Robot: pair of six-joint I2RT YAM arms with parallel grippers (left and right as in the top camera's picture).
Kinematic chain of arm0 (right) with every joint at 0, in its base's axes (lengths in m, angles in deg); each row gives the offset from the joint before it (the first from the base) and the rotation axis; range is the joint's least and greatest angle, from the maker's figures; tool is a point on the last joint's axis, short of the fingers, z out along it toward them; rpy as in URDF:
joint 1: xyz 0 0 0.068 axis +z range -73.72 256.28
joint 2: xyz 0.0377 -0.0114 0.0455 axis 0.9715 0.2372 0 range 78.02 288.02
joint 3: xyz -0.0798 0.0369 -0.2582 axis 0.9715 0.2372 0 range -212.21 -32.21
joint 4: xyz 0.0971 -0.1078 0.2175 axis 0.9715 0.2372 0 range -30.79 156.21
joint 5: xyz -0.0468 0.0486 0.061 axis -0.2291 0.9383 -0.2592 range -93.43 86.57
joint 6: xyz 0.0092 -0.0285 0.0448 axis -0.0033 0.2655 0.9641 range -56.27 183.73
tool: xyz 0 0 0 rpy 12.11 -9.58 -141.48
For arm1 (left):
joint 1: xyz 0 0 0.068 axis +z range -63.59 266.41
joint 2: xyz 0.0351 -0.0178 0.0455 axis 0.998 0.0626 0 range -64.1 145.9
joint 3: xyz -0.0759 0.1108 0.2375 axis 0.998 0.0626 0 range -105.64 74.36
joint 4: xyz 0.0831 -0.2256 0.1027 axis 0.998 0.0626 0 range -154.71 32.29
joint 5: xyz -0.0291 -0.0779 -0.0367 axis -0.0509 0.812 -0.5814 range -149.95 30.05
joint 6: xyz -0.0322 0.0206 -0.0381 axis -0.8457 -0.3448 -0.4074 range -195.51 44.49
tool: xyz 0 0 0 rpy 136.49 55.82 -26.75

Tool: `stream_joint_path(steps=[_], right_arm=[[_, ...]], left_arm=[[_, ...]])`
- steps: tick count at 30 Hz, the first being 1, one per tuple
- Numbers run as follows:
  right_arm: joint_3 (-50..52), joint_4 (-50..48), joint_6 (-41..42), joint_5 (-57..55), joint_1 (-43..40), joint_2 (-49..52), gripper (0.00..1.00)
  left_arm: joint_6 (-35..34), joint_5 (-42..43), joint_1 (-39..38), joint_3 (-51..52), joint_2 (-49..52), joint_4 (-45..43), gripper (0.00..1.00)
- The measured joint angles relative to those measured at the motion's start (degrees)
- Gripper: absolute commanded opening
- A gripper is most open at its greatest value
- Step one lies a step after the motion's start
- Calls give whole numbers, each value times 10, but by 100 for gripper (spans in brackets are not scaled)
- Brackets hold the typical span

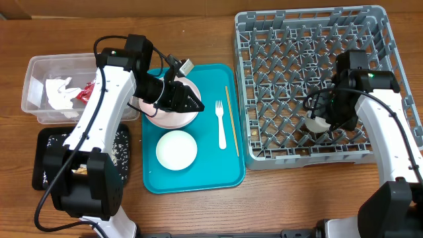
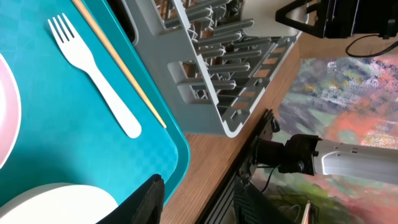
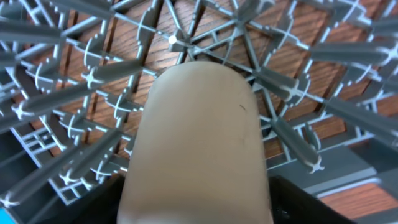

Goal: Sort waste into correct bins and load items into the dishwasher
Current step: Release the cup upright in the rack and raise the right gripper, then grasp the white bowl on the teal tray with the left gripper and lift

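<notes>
My left gripper [image 1: 192, 100] hovers over the right rim of the pale pink plate [image 1: 165, 119] on the teal tray. Its jaws stand open with nothing between them [image 2: 198, 179]. On that tray also lie a white bowl [image 1: 176, 149], a white fork [image 1: 221, 123] and a tan chopstick [image 1: 231, 120]. My right gripper [image 1: 320, 120] reaches into the grey dish rack [image 1: 310, 39] near its front edge. A white cup [image 3: 199, 137] lies among the pegs, and my right gripper's dark fingers [image 3: 99, 202] are opening to release it.
A clear tub [image 1: 39, 69] at the far left holds white napkins [image 1: 59, 92] and a red wrapper [image 1: 84, 92]. Below it a black tray [image 1: 41, 162] holds scattered rice, half hidden under my left arm. The teal tray [image 1: 198, 175] lies between them and the rack.
</notes>
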Motion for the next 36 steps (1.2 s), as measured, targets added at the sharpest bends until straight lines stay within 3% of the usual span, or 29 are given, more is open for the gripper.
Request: stream_joint_path(steps=[3,12,19,29,35,36], right_arm=[[0,-4,-2,3,-1,0,95],[-13,17,-3,5,-3,0,95],[-140,113,-10,43,-3,0,100],[-172,152,-111,196,16,-5,100],[-172,150,-128,224,60,-5,100],[-172,150,-130,226,65,-5,100]], left_arm=[[-4,-2,0,0,0,0,40],[-8,-2,0,0,0,0,38],[-27,-29,0,0,-1,0,39],[-195,-344,-9,0,-141,42,44],[-255,-441,-21,3,-182,107,43],[-259,-448,-23,9,-181,106,48]])
